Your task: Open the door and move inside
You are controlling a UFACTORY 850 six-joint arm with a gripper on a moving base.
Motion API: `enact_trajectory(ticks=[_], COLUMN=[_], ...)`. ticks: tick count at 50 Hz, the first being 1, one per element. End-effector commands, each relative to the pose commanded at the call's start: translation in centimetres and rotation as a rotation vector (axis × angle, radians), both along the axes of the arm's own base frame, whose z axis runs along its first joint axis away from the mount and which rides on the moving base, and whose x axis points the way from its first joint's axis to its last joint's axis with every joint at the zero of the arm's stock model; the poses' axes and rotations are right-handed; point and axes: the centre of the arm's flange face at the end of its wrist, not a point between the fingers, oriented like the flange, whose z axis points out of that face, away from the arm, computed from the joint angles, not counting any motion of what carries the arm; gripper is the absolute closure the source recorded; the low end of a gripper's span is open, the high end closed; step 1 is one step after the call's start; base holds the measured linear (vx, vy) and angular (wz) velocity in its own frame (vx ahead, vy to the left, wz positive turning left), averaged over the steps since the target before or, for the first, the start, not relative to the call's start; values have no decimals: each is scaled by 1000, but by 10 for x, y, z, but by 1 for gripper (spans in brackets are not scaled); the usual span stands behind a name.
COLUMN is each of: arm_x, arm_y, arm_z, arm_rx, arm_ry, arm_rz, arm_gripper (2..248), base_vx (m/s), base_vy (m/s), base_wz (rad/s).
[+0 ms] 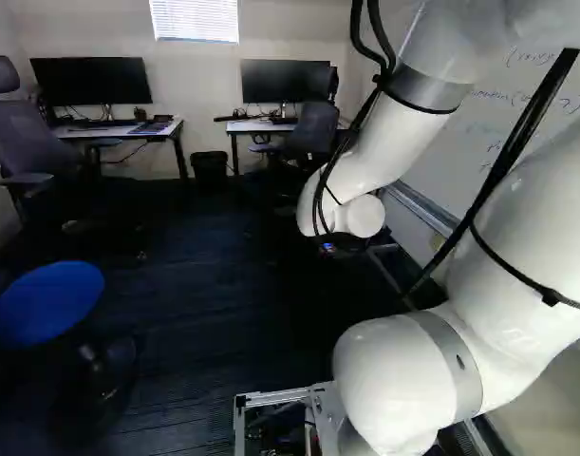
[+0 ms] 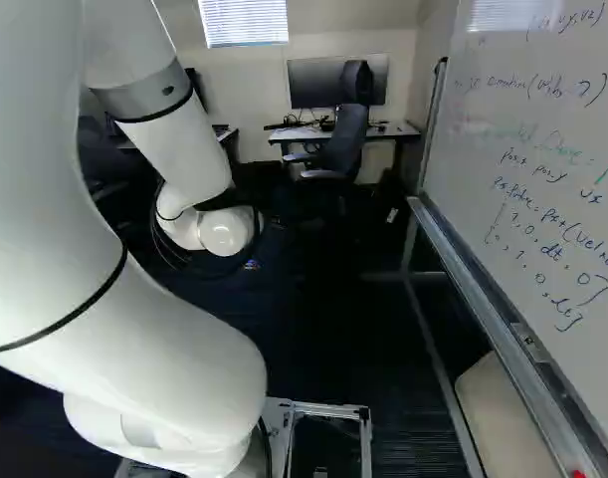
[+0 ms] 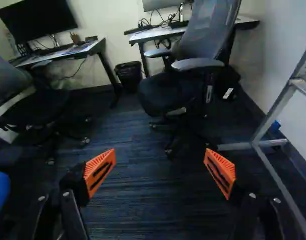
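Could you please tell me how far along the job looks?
Done: perhaps the door opening, as no door shows and desks and a whiteboard are in view, but I cannot confirm it. In hand: nothing; the gripper is open above the floor. Left: perhaps some driving further in.

You are looking into a room whose striped, dark blue carpet (image 3: 147, 210) is spreading beneath and ahead of the claw (image 1: 337, 251). Its pale far wall (image 3: 107, 20) is standing well beyond the claw, holding a bright window with blinds (image 1: 195, 19), and another pale wall (image 3: 278, 55) is meeting it at a corner.
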Motion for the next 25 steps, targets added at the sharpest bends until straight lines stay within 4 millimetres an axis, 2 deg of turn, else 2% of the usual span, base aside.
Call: enact_trajectory(ticks=[12, 25], arm_x=[0, 0], arm_y=[0, 0], arm_z=[0, 0], arm_rx=[0, 0], arm_ry=[0, 0], arm_rz=[0, 0], arm_gripper=[3, 3], base_vx=[76, -7], base_vy=[2, 0], base_wz=[-7, 0])
